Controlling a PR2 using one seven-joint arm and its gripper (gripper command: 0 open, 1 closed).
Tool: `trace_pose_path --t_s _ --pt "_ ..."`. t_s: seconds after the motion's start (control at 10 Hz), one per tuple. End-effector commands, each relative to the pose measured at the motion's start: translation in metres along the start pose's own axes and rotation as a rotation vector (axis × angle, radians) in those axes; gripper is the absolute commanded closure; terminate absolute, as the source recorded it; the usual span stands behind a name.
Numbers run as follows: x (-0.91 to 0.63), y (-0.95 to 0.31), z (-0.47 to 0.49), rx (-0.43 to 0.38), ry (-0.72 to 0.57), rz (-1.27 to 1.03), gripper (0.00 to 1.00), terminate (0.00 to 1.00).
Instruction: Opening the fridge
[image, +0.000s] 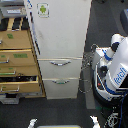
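Exterior view: the fridge (60, 45) stands at centre, upper door shut, wooden cabinet (19, 62) at nine o'clock, robot (112, 67) at four o'clock. The tool's opening cannot be told. It should likely hook the door's edge, pulling along its arc.

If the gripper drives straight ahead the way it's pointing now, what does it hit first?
Probably the fridge's bottom drawer, near its curved handle. Only the gripper's tips show at the picture's bottom edge, so depth is unclear.
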Motion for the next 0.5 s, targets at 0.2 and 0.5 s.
trace_pose_path --t_s 0.2,0.5 --pt "0.033 0.01 0.004 -0.064 0.053 0.002 0.0 0.0" --pt "0.09 0.026 0.011 -0.101 0.035 -0.005 0.0 0.0"
